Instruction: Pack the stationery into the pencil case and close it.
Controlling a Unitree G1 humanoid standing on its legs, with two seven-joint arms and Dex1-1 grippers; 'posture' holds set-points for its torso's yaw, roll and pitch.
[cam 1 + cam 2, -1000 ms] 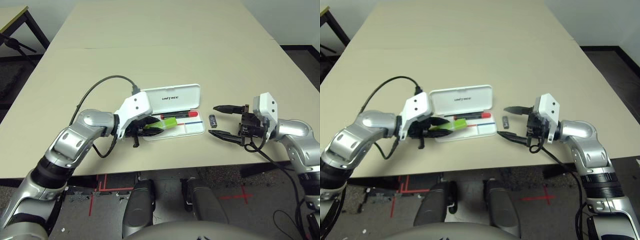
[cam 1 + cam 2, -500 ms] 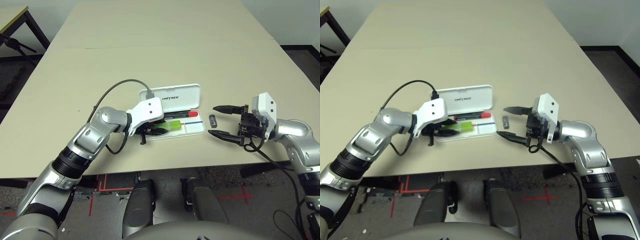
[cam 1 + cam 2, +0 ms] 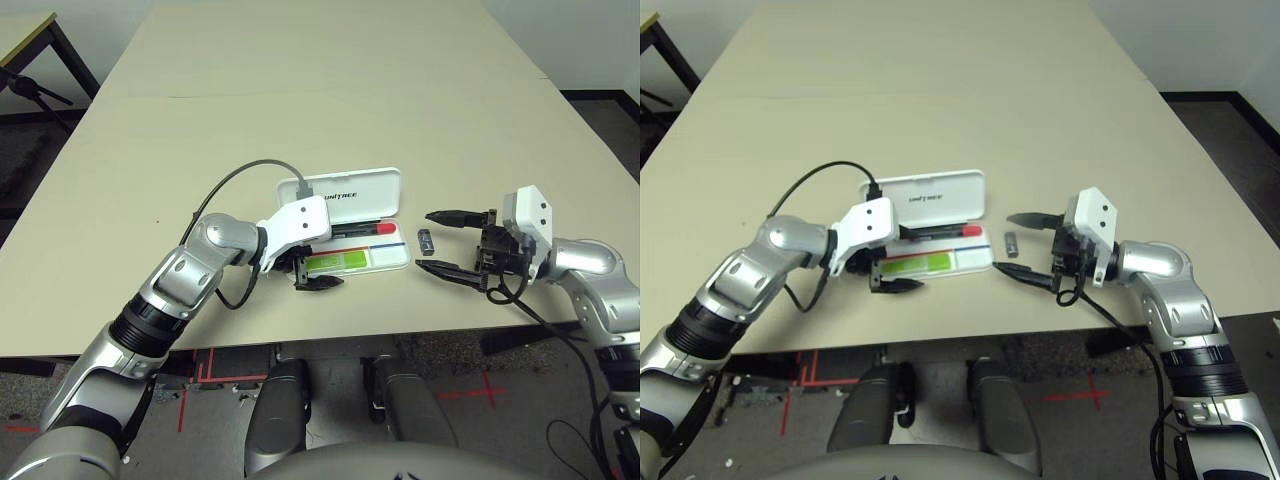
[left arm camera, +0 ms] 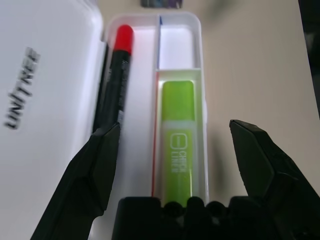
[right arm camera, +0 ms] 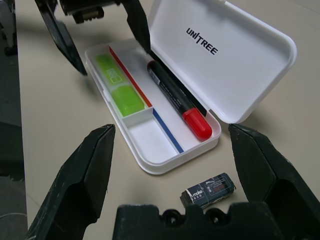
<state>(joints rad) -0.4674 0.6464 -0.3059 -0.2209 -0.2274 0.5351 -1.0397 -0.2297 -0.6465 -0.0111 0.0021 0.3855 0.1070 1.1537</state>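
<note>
Now the white pencil case (image 3: 350, 225) lies open on the tabletop (image 3: 330, 90), its lid (image 5: 220, 55) tipped back with black "UNITREE" print on it. Inside the tray, a black marker (image 5: 177, 100) with a red cap lies in the channel next to the lid, and a lime-green highlighter (image 4: 178, 135) sits flat in the front compartment, parted from the marker by a thin red-and-blue stripe. A small dark grey block (image 3: 425, 241) rests on the tabletop just beside the case's end, outside it.

The left jaws (image 3: 312, 277) hang at the near-left end of the case, spread wide and holding nothing; the highlighter lies just ahead of them, between the two fingertip lines. The right jaws (image 3: 442, 242) are spread wide too, empty, with the grey block just ahead of them and the case beyond it.

The left wrist view shows the printing on the highlighter's body and its snug fit between the compartment walls, which the head views are too far off to give. The right wrist view shows pale lettering on the grey block and the empty end compartment of the tray.

A second ago the left jaws were pinching the highlighter, tilted above the tray; half a second ago they had lowered it into the case. Now they have let go and opened. The right arm has not moved.
</note>
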